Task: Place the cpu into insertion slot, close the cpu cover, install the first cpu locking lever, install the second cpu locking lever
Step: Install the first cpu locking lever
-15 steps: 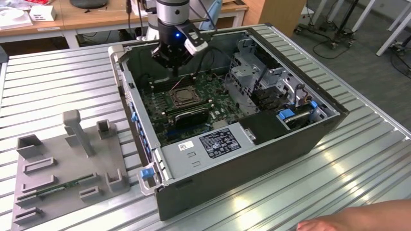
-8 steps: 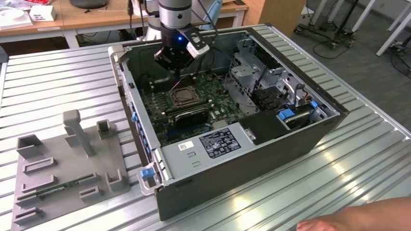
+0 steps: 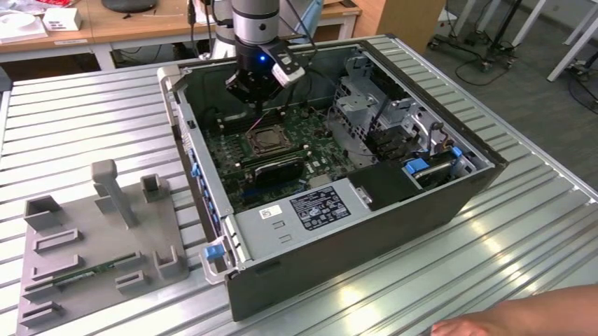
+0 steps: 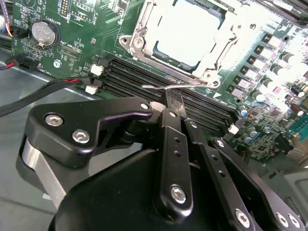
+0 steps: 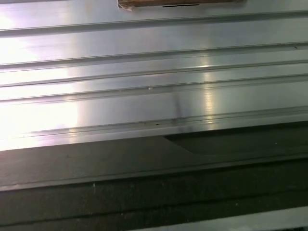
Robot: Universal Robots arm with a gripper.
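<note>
Second wrist view: gripper (image 4: 174,97) at the thin locking lever (image 4: 153,87).
Fingers pressed together, gripping nothing visibly; the cpu (image 4: 187,33) lies framed by the lowered cpu cover (image 4: 211,68).

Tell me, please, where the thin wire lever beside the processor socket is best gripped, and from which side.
Grip the lever at its free hooked end, which juts out over the memory slots; the rest hugs the cover. Come from the memory-slot side, likely pinching across the wire.
</note>
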